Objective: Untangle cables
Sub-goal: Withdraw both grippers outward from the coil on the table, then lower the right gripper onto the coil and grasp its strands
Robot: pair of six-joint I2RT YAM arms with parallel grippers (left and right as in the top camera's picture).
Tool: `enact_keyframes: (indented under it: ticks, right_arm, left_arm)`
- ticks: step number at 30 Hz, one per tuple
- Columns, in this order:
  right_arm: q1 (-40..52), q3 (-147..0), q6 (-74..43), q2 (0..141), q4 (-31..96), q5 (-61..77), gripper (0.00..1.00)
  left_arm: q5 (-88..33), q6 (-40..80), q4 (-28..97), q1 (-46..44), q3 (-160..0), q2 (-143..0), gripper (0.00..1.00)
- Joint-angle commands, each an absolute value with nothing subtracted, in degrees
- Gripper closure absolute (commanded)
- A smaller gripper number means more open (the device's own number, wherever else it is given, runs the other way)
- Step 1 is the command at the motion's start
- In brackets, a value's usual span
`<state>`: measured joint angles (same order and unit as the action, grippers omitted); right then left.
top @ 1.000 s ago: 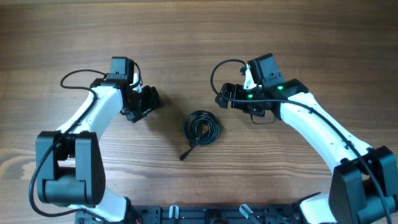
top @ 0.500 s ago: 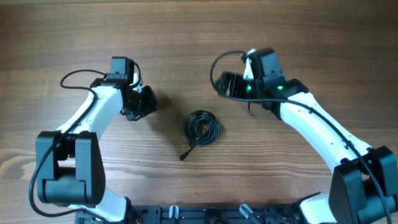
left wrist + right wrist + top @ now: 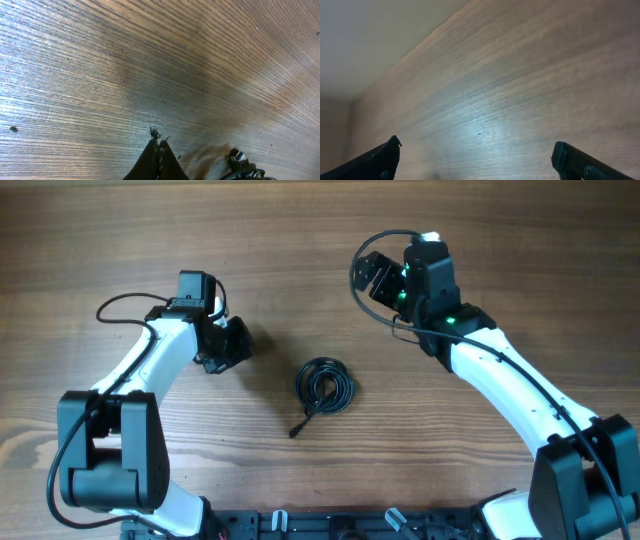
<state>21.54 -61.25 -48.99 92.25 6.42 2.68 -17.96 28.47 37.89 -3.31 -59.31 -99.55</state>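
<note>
The cables lie as one small black coil in the middle of the wooden table, with a plug end trailing toward the near left. My left gripper sits to the coil's left, apart from it, with its jaws shut on nothing. In the left wrist view its fingers meet in a point over bare wood and part of the cable shows at the lower right. My right gripper is raised at the far right of the coil, well clear of it, and open. Its fingertips stand wide apart in the right wrist view, with only wood between them.
Both white arms reach in from the near edge, with their own black wires looped beside the wrists. In the right wrist view the table's far edge meets a pale wall.
My left gripper has closed from open to shut without taking anything. My right gripper has lifted and swung away from the coil toward the far side, still open. The cables have not moved.
</note>
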Motion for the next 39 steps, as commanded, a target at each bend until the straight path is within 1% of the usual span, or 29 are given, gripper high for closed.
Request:
enact_keyframes:
  ticks: [1,5,8,11,12,13,14,15,17,19,20,23,26,28,31,36,39]
  right_arm:
    - [21.67,-61.76,-62.81,92.42,7.01,1.1,0.0]
    - [21.67,-61.76,-64.45,92.4,12.67,7.42,0.0]
    - [21.67,-61.76,-64.45,92.4,17.1,7.75,0.0]
    - [21.67,-61.76,-60.75,92.33,27.11,8.69,0.0]
    - [21.67,-61.76,-53.67,92.4,29.61,12.93,0.28]
    - [21.87,-61.76,-49.8,92.4,30.76,15.7,0.61]
    - [22.06,-61.76,-47.62,92.4,31.79,17.61,0.76]
    - [22.46,-61.76,-45.65,92.4,33.28,19.84,0.83]
    - [23.64,-61.41,-43.16,92.4,36.73,22.59,0.88]
    - [24.71,-60.84,-43.68,92.42,39.27,22.28,0.88]
    - [25.19,-60.34,-43.7,92.42,39.57,22.37,0.87]
    - [27.07,-58.08,-45.19,92.42,39.64,22.37,0.76]
    - [28.75,-56.03,-45.21,92.53,37.69,22.37,0.7]
    - [29.8,-54.65,-45.28,92.53,36.07,22.39,0.67]
    - [31.35,-54.06,-45.12,92.58,35.55,22.37,0.64]
    - [34.41,-54.06,-44.99,92.79,33.91,22.2,0.63]
    - [36.23,-54.06,-45.21,93.36,33.3,19.75,0.63]
  left_arm:
    - [-18.44,30.33,37.67,-3.25,-59.24,-99.18,0.96]
    - [-18.44,30.3,37.76,-3.25,-59.24,-99.18,0.96]
    - [-18.44,30.3,37.8,-3.25,-59.24,-99.18,0.96]
    - [-18.44,30.3,37.67,-3.25,-59.24,-99.18,0.96]
    - [-18.41,30.28,37.32,-3.25,-59.24,-99.18,0.96]
    - [-18.41,30.3,37.17,-3.25,-59.24,-99.18,0.96]
    - [-18.41,30.28,37.04,-3.25,-59.24,-99.18,0.96]
    - [-18.41,30.28,36.84,-3.25,-59.24,-99.18,0.96]
    - [-18.41,30.3,36.38,-3.25,-59.24,-99.2,0.96]
    - [-18.41,30.3,35.92,-3.25,-59.24,-99.22,0.96]
    - [-18.41,30.3,35.68,-3.25,-59.24,-99.22,0.96]
    - [-18.44,30.3,35.33,-3.25,-59.24,-99.24,0.96]
    - [-18.44,30.28,35.62,-3.25,-59.24,-99.24,0.94]
    - [-18.41,30.28,35.68,-3.25,-59.24,-99.24,0.92]
    - [-18.41,30.28,35.68,-3.25,-59.24,-99.24,0.9]
    - [-18.41,30.28,35.62,-3.25,-59.24,-99.24,0.9]
    - [-18.44,30.28,35.64,-3.25,-59.24,-99.24,0.9]
